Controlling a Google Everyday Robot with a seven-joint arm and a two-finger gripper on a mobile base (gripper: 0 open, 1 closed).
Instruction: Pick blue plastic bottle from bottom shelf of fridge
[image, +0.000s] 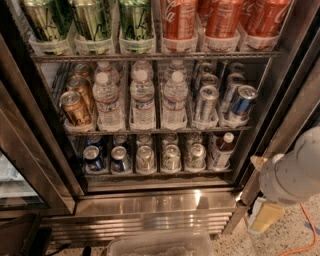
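Up-left of the pincer stands the blue plastic bottle.

You'll find the blue plastic bottle up and to the left of your gripper, which hangs outside the fridge near its lower right corner. The bottle stands upright at the right end of the bottom shelf, white cap on, dark brown above a white label, apart from the gripper.
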